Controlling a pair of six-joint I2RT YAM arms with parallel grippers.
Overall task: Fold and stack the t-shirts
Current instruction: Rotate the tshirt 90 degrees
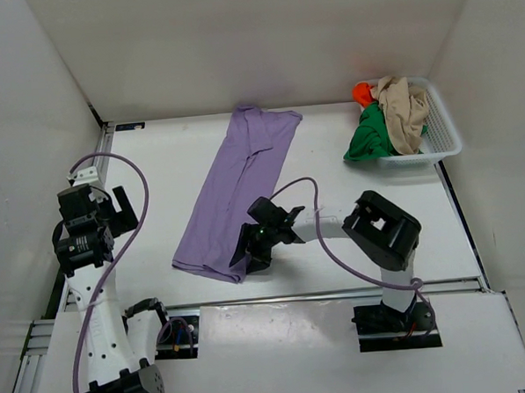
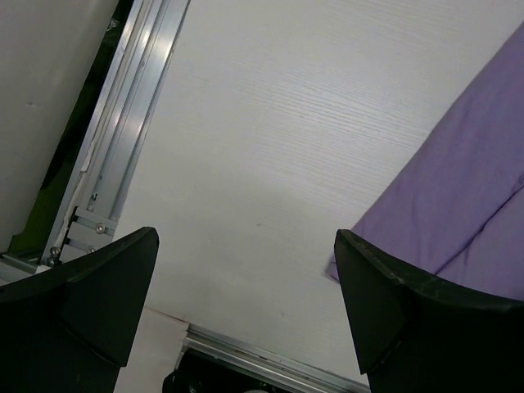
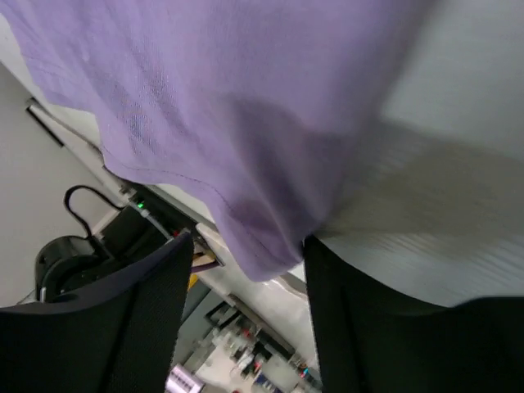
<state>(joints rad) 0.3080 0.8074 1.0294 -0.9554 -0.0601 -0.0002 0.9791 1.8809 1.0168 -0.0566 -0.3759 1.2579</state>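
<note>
Stack: none yet | lilac t-shirt half-folded strip, mid-frame | other t-shirts in basket, upper right | right hand spread astride its corner | left hand spread, empty

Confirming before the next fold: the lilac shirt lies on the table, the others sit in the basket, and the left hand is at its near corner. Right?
No: the right hand, not the left hand, is at the near corner of the lilac shirt, as the top view shows. The rest holds.

Table w/ lilac tee, basket (far-right)
</note>
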